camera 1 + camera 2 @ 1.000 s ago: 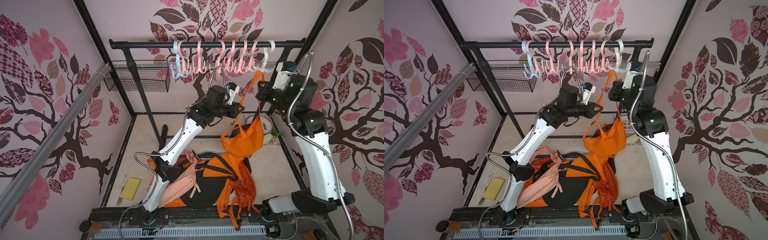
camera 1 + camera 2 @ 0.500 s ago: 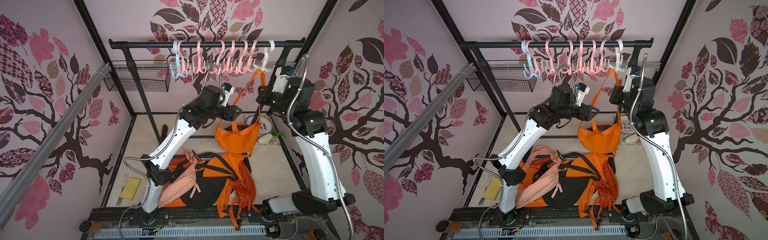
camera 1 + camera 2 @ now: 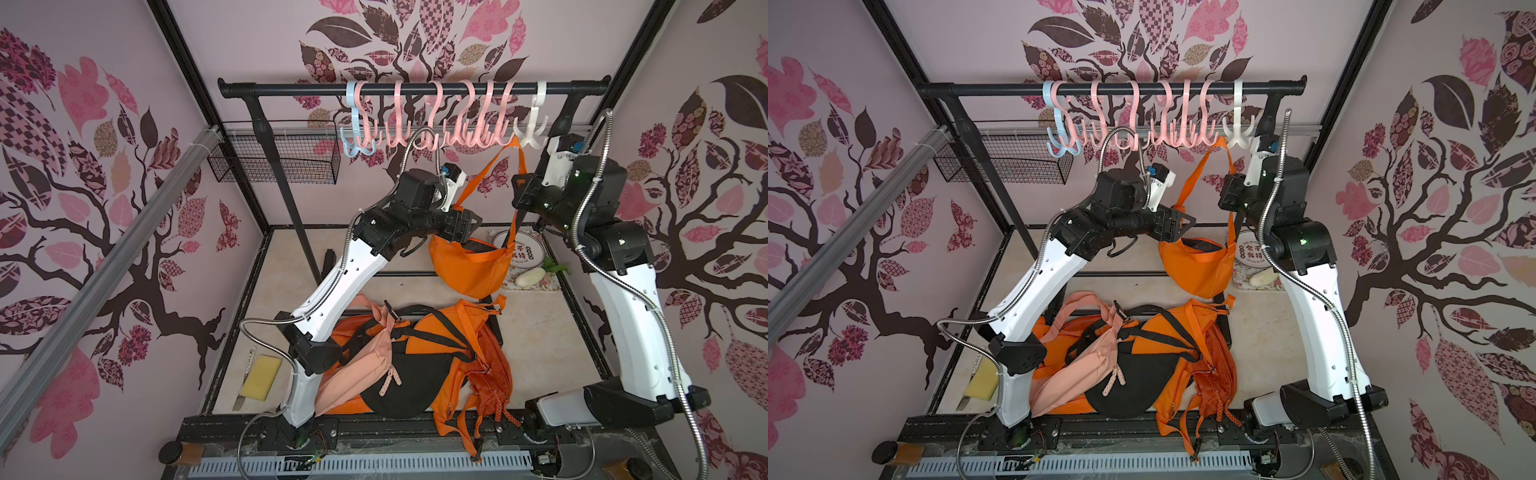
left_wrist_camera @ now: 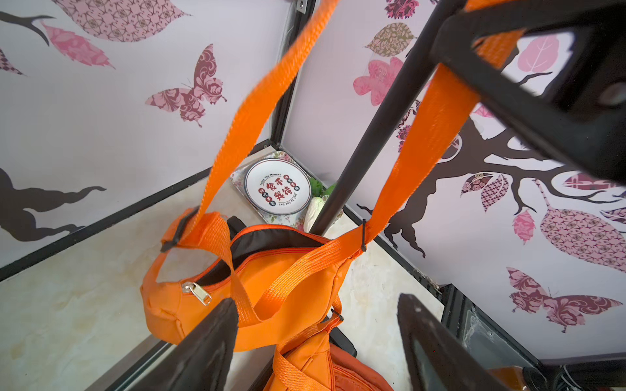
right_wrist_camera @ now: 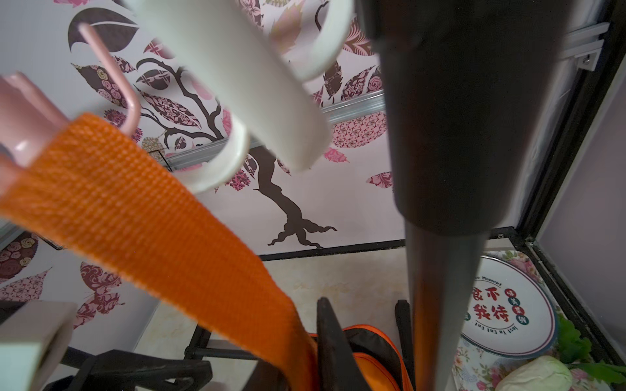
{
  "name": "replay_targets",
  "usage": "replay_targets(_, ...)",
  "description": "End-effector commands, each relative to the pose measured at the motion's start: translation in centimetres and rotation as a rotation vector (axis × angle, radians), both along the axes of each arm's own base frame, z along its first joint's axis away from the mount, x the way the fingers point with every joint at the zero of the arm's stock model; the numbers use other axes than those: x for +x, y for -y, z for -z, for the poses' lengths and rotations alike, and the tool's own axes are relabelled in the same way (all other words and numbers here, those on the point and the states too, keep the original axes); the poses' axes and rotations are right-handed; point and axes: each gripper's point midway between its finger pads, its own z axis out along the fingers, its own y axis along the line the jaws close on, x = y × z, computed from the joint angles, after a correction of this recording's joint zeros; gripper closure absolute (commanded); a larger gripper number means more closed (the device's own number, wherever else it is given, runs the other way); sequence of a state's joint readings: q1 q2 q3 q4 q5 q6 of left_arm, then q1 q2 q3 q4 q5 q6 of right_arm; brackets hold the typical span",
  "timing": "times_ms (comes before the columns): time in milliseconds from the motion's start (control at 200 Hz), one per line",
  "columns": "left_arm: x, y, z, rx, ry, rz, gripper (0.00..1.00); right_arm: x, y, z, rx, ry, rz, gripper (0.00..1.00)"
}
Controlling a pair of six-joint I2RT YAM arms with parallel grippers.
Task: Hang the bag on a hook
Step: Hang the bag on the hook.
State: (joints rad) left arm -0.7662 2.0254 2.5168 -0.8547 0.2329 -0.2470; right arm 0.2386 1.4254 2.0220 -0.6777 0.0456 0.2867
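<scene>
— Since the orange bag (image 3: 471,266) hangs clear of the desk (image 3: 540,340) with its strap (image 3: 486,174) peaking at the last pink hook (image 3: 505,135) on the rail (image 3: 291,89) in both top views, is this basically hung?

— Looks it to me. The left tool (image 3: 473,219) sits just beside the bag's mouth, and the right tool (image 3: 518,193) is beside the strap's other run. A pile of spare bags (image 3: 415,353) fills the near edge. There's a plate (image 3: 525,249) and a pale vegetable (image 3: 530,276) in the far right corner, and a yellow sponge (image 3: 259,376) by the left edge. The wire basket (image 3: 274,162) hangs off the rack past the far left corner. None of that's in the way.

— Left wrist?

— Jaws wide apart, gripping nothing. The bag dangles beyond them, zip (image 4: 198,292) part open. The rack's upright post (image 4: 372,135) runs close behind the strap, so I'd back that arm out straight, not sideways into the webbing.

— Right wrist?

— The strap lies over a pink prong, with the white hook (image 5: 237,84) right next door. The fingers (image 5: 327,338) look cracked apart, and the strap runs beside one rather than being pinched. I'd widen fully, then ease down and away from the post. Snagging the webbing could lift it off the prong.
</scene>
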Motion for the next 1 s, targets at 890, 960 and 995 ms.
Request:
replay_targets(890, 3.6, -0.1, -7.5, -0.208, 0.358, -0.13, 0.23, -5.2, 0.4, -8.4, 0.051, 0.27, -0.055, 0.45)
replay_targets(960, 2.6, -0.6, -7.8, -0.195, 0.367, -0.112, 0.21, -6.0, 0.6, -8.6, 0.055, 0.278, -0.053, 0.39)
replay_targets(995, 2.3, -0.8, -7.7, -0.189, 0.369, -0.103, 0.19, -6.5, 0.7, -8.6, 0.061, 0.283, -0.057, 0.37)
